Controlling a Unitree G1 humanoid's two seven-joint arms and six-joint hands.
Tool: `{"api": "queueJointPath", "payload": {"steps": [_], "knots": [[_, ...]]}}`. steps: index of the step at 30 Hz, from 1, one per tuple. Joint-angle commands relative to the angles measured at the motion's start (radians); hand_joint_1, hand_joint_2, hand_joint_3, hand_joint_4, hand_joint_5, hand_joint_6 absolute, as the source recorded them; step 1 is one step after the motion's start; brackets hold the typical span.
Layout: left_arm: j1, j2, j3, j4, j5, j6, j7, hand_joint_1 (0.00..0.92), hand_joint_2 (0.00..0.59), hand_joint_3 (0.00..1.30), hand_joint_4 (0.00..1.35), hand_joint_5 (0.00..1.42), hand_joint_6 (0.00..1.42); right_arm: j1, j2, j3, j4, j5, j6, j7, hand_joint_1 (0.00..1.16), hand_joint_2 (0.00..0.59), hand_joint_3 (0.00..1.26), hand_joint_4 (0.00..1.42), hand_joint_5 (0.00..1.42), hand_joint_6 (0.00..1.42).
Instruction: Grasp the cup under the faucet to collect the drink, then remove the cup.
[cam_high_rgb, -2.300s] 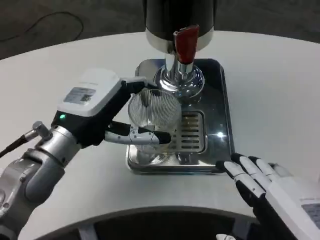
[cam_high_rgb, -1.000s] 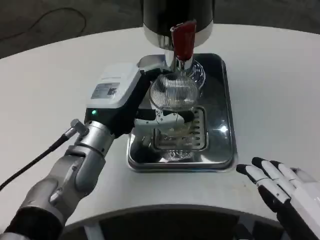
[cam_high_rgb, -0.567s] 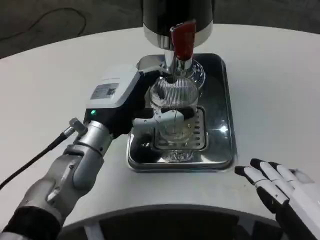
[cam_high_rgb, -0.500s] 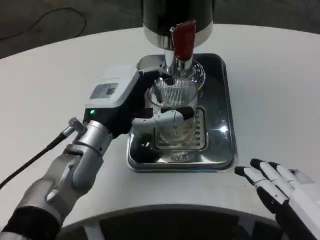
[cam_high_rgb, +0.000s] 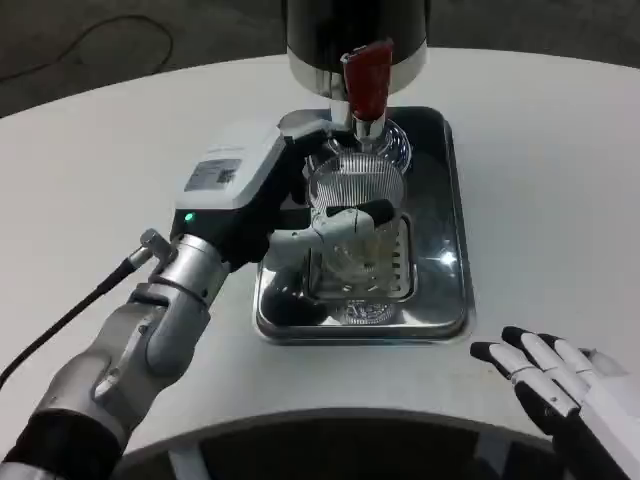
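Cup (cam_high_rgb: 352, 195) now under faucet (cam_high_rgb: 366, 85), left hand (cam_high_rgb: 262, 195) fingers letting go; right hand (cam_high_rgb: 560, 385) spread.

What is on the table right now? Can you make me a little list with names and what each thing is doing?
cup: clear ribbed glass, standing on the tray below the faucet
left hand: lets go of the cup, fingers opening around its side
right hand: hovers over the table's near edge, fingers apart, holding nothing
faucet: red handle on a black and silver dispenser
tray: shiny metal, with a slotted grate
table: white, round
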Motion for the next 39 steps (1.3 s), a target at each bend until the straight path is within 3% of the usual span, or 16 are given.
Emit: {"api": "queueJointPath", "payload": {"steps": [1, 14, 22, 26, 34, 35, 37, 39], "knots": [[-0.009, 0.011, -0.002, -0.017, -0.006, 0.001, -0.012, 0.109, 0.098, 0.24, 0.28, 0.65, 1.04, 0.014, 0.013, -0.005, -0.015, 0.017, -0.013, -0.004, 0.29, 0.441, 0.09, 0.0, 0.0, 0.0], [0.036, 0.026, 0.026, -0.086, -0.032, -0.031, 0.016, 0.105, 0.102, 0.21, 0.24, 0.63, 1.02, 0.027, 0.019, -0.004, -0.015, 0.021, -0.014, -0.01, 0.3, 0.447, 0.1, 0.0, 0.0, 0.0], [0.117, 0.075, 0.064, -0.201, -0.045, -0.044, 0.006, 0.144, 0.124, 0.23, 0.27, 0.65, 1.05, 0.021, 0.023, 0.009, -0.015, 0.015, -0.007, -0.01, 0.3, 0.448, 0.11, 0.0, 0.0, 0.0], [0.185, 0.113, 0.114, -0.279, -0.076, -0.054, -0.006, 0.152, 0.127, 0.26, 0.3, 0.66, 1.06, 0.008, 0.023, 0.019, -0.015, 0.008, 0.001, -0.008, 0.3, 0.448, 0.11, 0.0, 0.0, 0.0], [0.314, 0.157, 0.235, -0.445, -0.222, -0.103, -0.077, 0.107, 0.151, 0.38, 0.43, 0.62, 0.8, 0.0, 0.027, 0.045, -0.015, -0.012, 0.017, -0.005, 0.3, 0.449, 0.11, 0.0, 0.0, 0.0], [0.335, 0.168, 0.259, -0.469, -0.275, -0.122, -0.106, 0.102, 0.152, 0.39, 0.44, 0.6, 0.75, -0.002, 0.028, 0.048, -0.015, -0.015, 0.019, -0.006, 0.3, 0.45, 0.11, 0.0, 0.0, 0.0], [0.361, 0.192, 0.299, -0.493, -0.423, -0.16, -0.21, 0.078, 0.162, 0.4, 0.43, 0.51, 0.5, -0.005, 0.029, 0.054, -0.015, -0.021, 0.024, -0.007, 0.3, 0.451, 0.11, 0.0, 0.0, 0.0], [0.366, 0.207, 0.319, -0.493, -0.56, -0.183, -0.324, 0.036, 0.171, 0.34, 0.32, 0.42, 0.38, -0.007, 0.028, 0.061, -0.015, -0.027, 0.03, -0.005, 0.3, 0.452, 0.11, 0.0, 0.0, 0.0]]}}
